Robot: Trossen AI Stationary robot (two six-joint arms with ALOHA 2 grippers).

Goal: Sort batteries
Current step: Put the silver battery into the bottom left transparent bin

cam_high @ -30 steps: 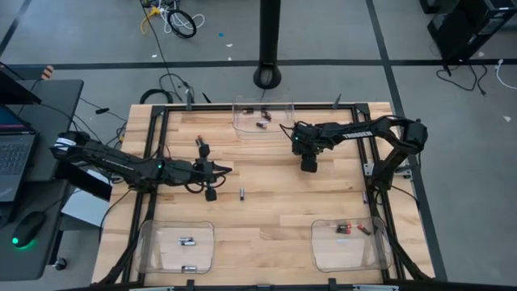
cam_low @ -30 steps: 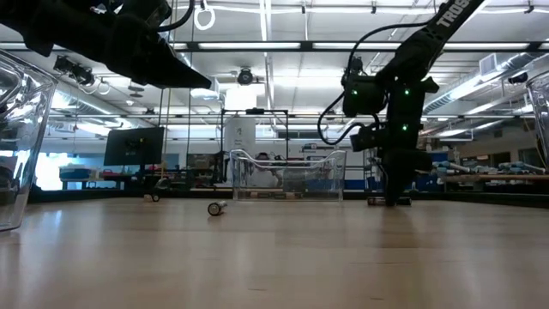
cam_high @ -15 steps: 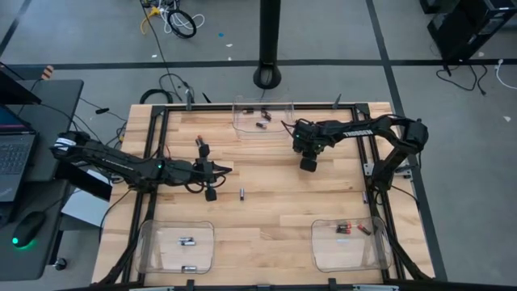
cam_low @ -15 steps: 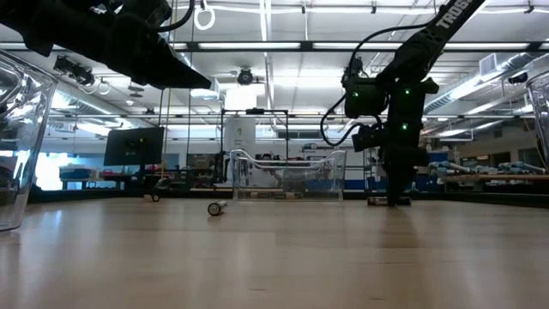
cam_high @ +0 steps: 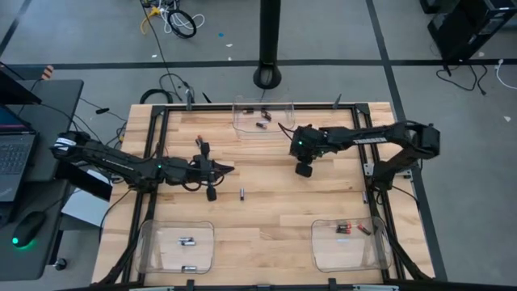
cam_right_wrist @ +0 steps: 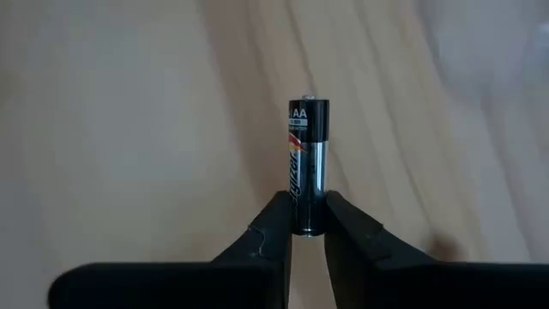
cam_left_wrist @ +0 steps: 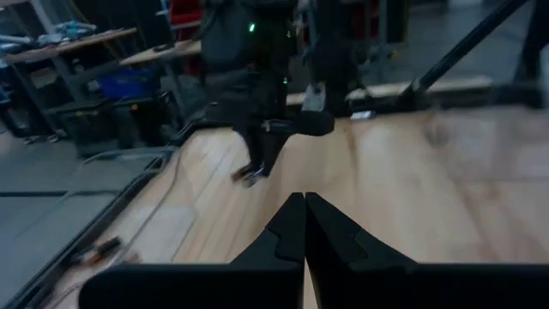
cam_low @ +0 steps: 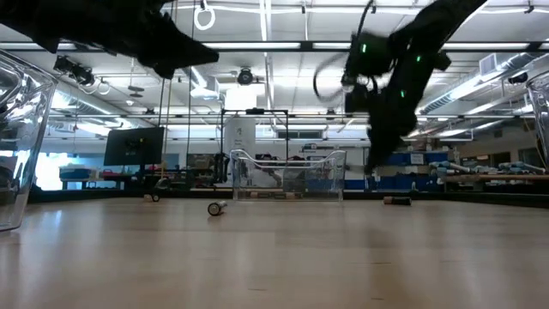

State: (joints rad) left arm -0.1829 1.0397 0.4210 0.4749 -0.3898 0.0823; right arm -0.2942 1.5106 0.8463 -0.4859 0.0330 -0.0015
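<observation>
**Right gripper pinches an AA cell above the table**

The right gripper pinches a black-and-silver AA battery by one end, its long axis running straight out from the fingertips over the wooden table. The left gripper hangs pressed together.

The far clear plastic bin holds dark cells, the near left bin 3 silvery ones, and the near right bin black-and-red ones. 1 loose small battery lies mid-table.
</observation>
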